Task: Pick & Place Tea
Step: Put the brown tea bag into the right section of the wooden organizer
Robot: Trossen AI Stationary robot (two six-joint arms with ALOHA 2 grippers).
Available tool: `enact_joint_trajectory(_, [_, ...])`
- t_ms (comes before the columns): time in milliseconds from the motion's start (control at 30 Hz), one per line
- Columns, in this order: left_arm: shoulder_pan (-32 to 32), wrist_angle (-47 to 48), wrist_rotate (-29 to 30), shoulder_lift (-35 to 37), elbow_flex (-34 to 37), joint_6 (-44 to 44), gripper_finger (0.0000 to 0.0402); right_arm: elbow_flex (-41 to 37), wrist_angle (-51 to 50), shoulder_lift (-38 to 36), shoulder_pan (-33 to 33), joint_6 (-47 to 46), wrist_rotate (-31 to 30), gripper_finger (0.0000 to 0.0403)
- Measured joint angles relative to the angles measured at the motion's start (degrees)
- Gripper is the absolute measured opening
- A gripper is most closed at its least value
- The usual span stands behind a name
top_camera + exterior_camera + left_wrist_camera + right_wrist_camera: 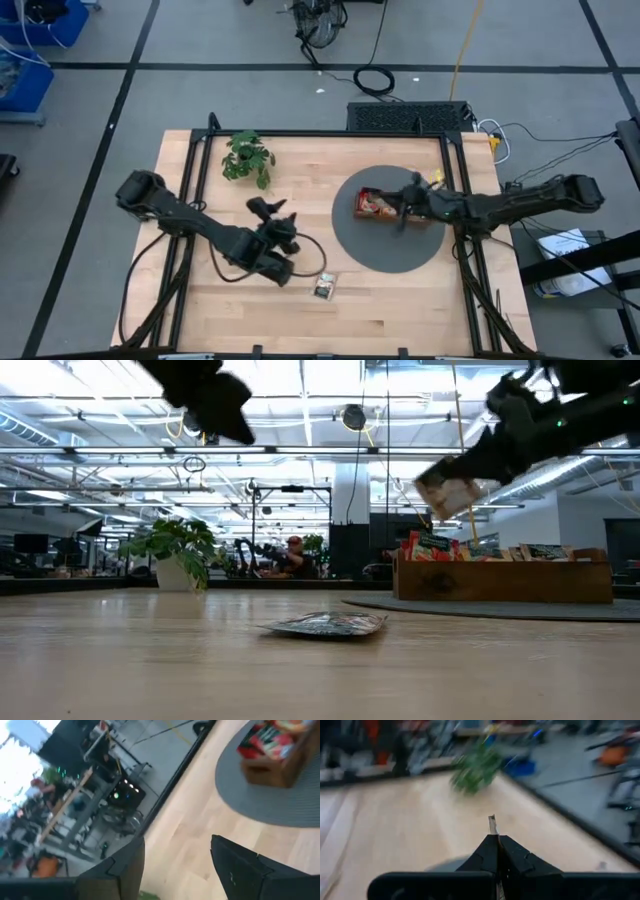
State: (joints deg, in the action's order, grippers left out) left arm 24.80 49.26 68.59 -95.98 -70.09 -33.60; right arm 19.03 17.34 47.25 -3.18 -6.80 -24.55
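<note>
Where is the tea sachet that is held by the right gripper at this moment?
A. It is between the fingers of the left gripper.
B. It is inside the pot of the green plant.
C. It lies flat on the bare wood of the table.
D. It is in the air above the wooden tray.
D: in the low view the right gripper, shut on the sachet, has it lifted in the air above the wooden tray.

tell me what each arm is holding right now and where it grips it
The right gripper pinches a tea sachet by one edge, above the wooden tray. The left gripper holds nothing; its fingers stand apart, above the table.
</note>
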Motion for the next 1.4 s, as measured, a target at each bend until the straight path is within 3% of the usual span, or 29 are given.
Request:
enact_joint_trajectory(200, [-0.21, -3.14, 0.66, 3.91, 8.07, -9.71, 0.0228, -5.46, -2.27, -7.53, -2.52, -2.95, -9.06, 0.0])
enact_joint_trajectory(400, [-0.09, -4.39, 0.47, 4.02, 9.23, -8.75, 0.0228, -6.54, -12.04, -13.3, -6.99, -9.55, -19.81, 0.0])
enact_joint_trajectory(500, [-0.16, -4.18, 0.45, 4.02, 9.25, -8.06, 0.0228, -6.42, -10.98, -16.3, -10.55, -8.07, -20.53, 0.0])
enact_joint_trajectory(667, [-0.99, -4.11, 0.42, 4.02, 9.25, -6.26, 0.0228, -0.21, -9.97, -21.48, -17.75, 0.82, -20.39, 0.0])
enact_joint_trajectory(767, [-1.44, -4.09, -0.35, 4.02, 9.25, -6.16, 0.0228, 8.08, -22.19, -22.4, -21.2, 0.52, -22.43, 0.0])
enact_joint_trajectory(900, [-1.69, -4.11, -1.89, 4.02, 9.25, -6.52, 0.0228, 20.5, -49.42, -20.53, -23.94, -14.87, -27.65, 0.0])
enact_joint_trajectory(1033, [-1.64, -4.1, -2.65, 4.0, 9.25, -7.62, 0.0228, 22.4, -64.53, -16.78, -24.11, -32.06, -27.13, 0.0])
enact_joint_trajectory(1200, [-1.64, -4.11, -2.67, 3.99, 9.25, -8.91, 0.0228, 20.73, -74.85, -11.2, -23.98, -50.27, -25.13, 0.0])
enact_joint_trajectory(1400, [-1.64, -4.41, -2.69, 3.99, 9.25, -8.95, 0.0228, 16.96, -75.25, -5.71, -23.93, -58.58, -24.85, 0.0])
